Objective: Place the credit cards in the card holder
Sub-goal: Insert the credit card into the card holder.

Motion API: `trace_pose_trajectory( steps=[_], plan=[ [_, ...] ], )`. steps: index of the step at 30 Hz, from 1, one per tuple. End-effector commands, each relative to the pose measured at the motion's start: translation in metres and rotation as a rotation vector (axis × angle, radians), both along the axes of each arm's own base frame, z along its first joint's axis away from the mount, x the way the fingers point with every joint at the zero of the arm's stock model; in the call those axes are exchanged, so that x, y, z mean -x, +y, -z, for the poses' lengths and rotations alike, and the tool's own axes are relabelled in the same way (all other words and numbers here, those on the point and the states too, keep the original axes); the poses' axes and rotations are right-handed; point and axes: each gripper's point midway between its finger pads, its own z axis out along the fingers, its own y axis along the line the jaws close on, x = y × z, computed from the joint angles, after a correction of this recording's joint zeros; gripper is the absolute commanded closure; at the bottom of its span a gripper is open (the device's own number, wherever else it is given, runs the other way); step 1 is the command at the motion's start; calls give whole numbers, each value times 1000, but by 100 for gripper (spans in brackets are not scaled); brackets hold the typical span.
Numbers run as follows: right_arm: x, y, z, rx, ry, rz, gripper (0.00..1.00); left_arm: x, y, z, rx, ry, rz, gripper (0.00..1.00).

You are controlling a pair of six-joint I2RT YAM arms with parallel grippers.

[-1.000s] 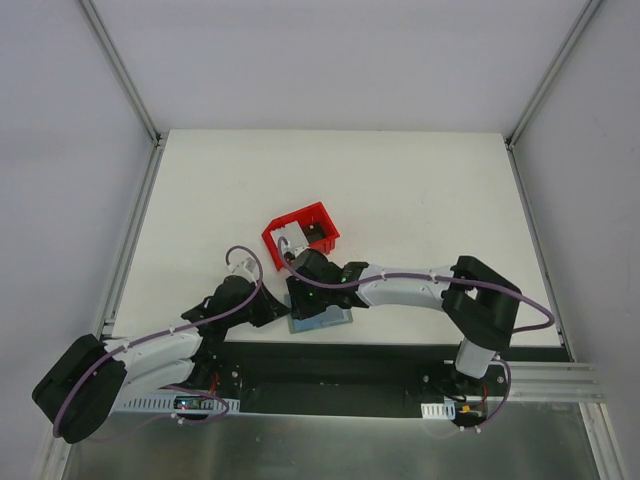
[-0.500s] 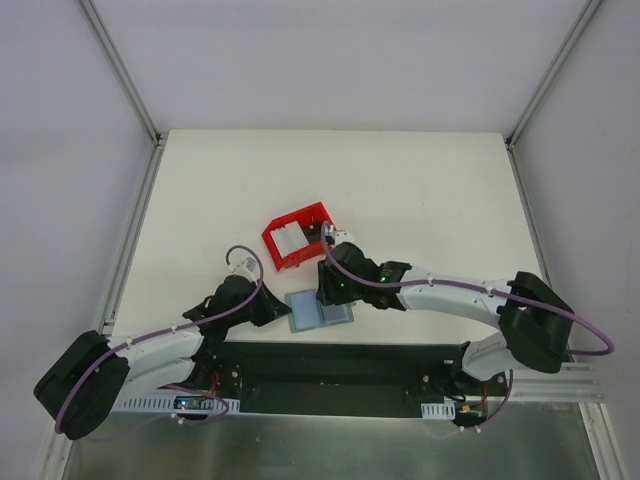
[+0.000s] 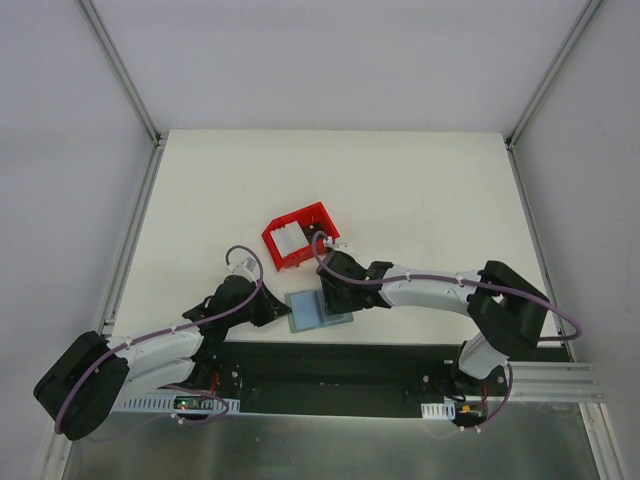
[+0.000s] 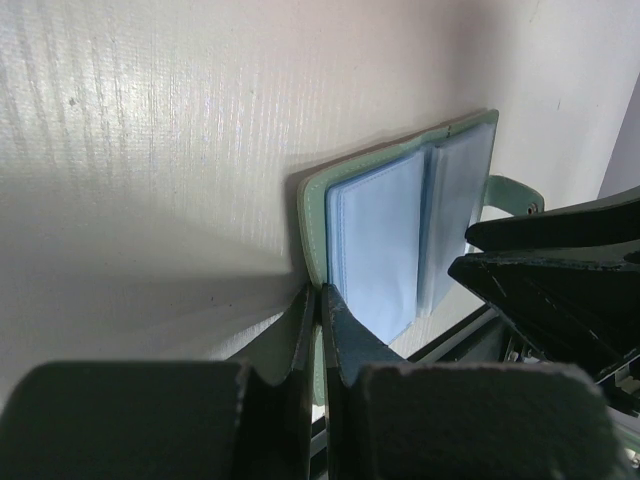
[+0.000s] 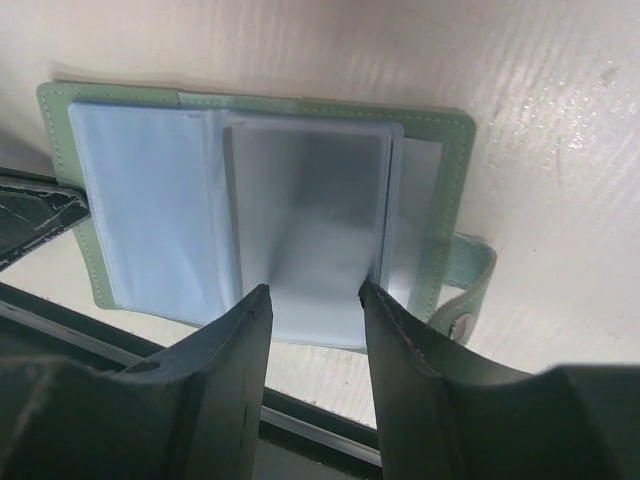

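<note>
Your left gripper [image 4: 321, 300] pinches shut on the open card holder [image 3: 320, 311] at the desk's near edge. Right gripper [image 5: 313, 300] stands parted above it, apparently empty. Fetch 1 of the credit cards [image 3: 291, 240] from the red bin [image 3: 296, 216].

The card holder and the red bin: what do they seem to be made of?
The card holder: its green cover looks like matte leather or an imitation, judging by the stitched edge; which one, I cannot tell. Its sleeves look like thin clear plastic, bluish and faintly glossy. The red bin looks like moulded hard plastic: even colour, thin straight walls.
</note>
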Motion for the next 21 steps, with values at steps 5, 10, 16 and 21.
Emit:
trace_pose_trajectory(
  steps=[5,10,16,21],
  plan=[
    [5,39,-4,-70,43,-82,57,-2,2,2,-23,1,-5,100],
    [11,60,-5,-131,88,-133,58,-2,1,2,-21,5,0,100],
    [4,55,-12,-54,11,-140,61,-2,2,4,-21,7,-6,100],
    [7,56,-12,37,-13,-156,68,-2,1,4,-23,7,-3,100]
  ],
)
